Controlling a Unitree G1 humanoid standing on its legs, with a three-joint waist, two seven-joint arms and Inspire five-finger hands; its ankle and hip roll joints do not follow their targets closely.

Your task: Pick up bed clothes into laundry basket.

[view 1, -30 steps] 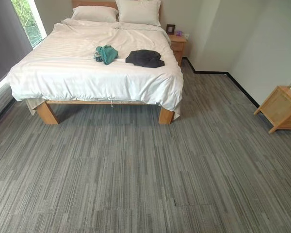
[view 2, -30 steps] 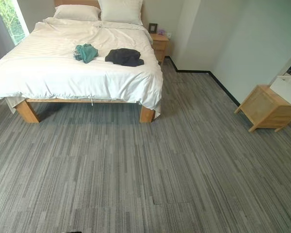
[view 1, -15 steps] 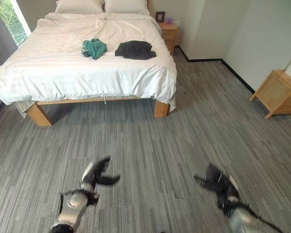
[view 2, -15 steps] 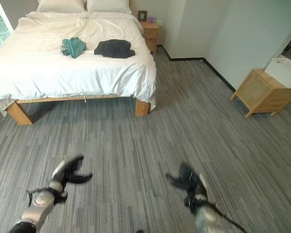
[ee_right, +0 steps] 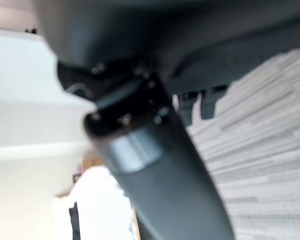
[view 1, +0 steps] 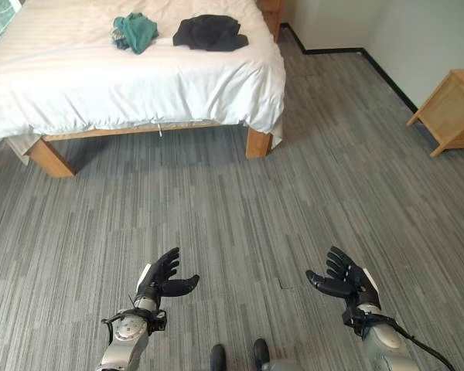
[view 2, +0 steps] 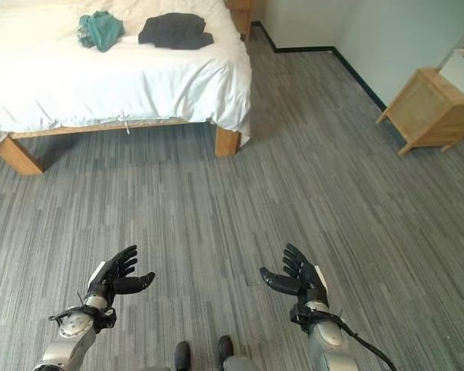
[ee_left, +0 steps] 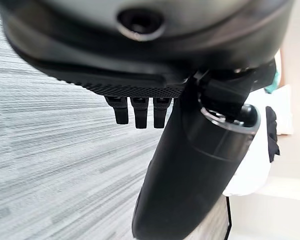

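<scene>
Currently my left hand (view 1: 161,280) and right hand (view 1: 346,280) hang low over the grey carpet (view 1: 240,216), fingers straight and spread, palms facing each other, holding nothing. Judgement: the step is the approach; I should close on the bed's foot end first and keep both hands raised and open until the clothes are within reach. Teal garment (view 1: 134,29): crumpled heap on the white duvet (view 1: 124,85), well apart from me. Dark garment (view 1: 209,32): loosely folded, just beside the teal one. Wooden side cabinet (view 1: 454,112) stands off to my right.
</scene>
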